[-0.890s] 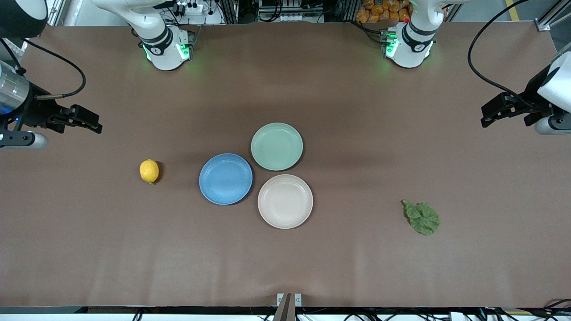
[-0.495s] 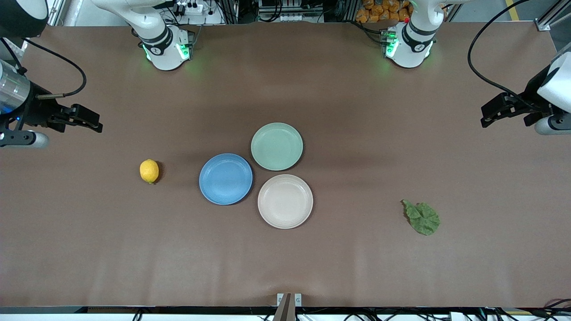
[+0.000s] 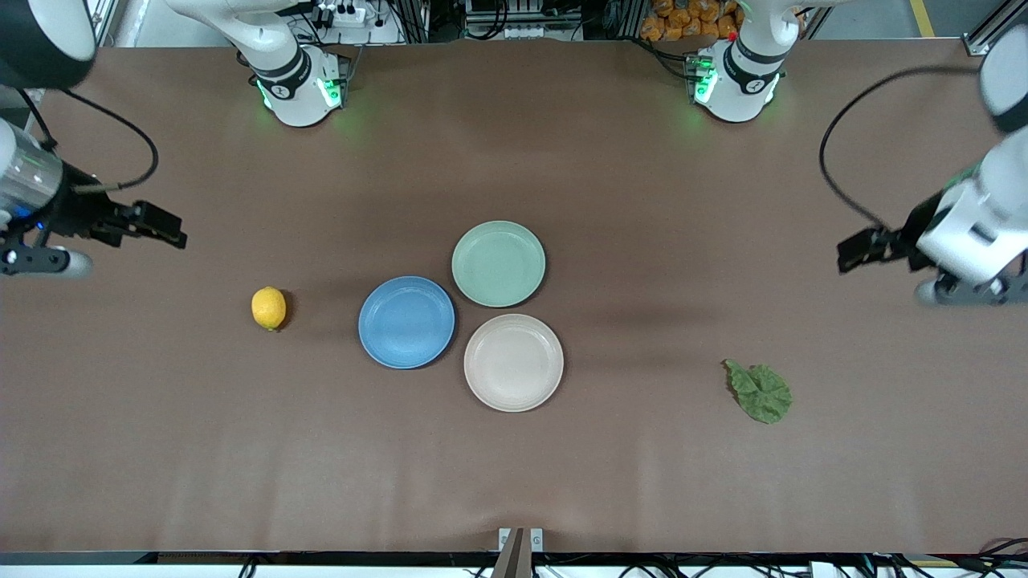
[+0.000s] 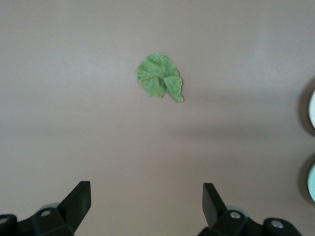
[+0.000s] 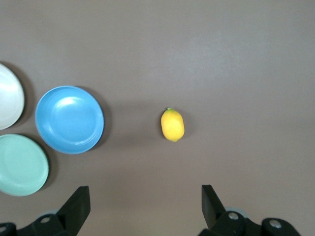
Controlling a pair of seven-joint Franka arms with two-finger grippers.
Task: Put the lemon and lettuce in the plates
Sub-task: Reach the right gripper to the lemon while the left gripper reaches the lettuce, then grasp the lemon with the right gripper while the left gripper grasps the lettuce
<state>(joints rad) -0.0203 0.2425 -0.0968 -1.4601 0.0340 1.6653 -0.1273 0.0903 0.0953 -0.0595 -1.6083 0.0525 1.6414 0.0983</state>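
The yellow lemon (image 3: 268, 308) lies on the table toward the right arm's end, beside the blue plate (image 3: 406, 322); it also shows in the right wrist view (image 5: 172, 125). The cream-white plate (image 3: 513, 362) sits close to the blue plate. The green lettuce leaf (image 3: 760, 392) lies flat toward the left arm's end; it also shows in the left wrist view (image 4: 160, 77). My right gripper (image 3: 165, 234) hangs open and empty over bare table at the right arm's end. My left gripper (image 3: 856, 251) hangs open and empty over bare table at the left arm's end.
A pale mint-green plate (image 3: 498, 263) sits close to the blue and cream plates, farther from the front camera. The brown table (image 3: 514, 482) is bare around the lemon and the lettuce. The arm bases (image 3: 297, 80) stand along the table's edge farthest from the front camera.
My left arm has swung lower in the front view, toward the lettuce's side of the table. My right gripper has shifted only slightly. Lemon, lettuce and plates have not moved.
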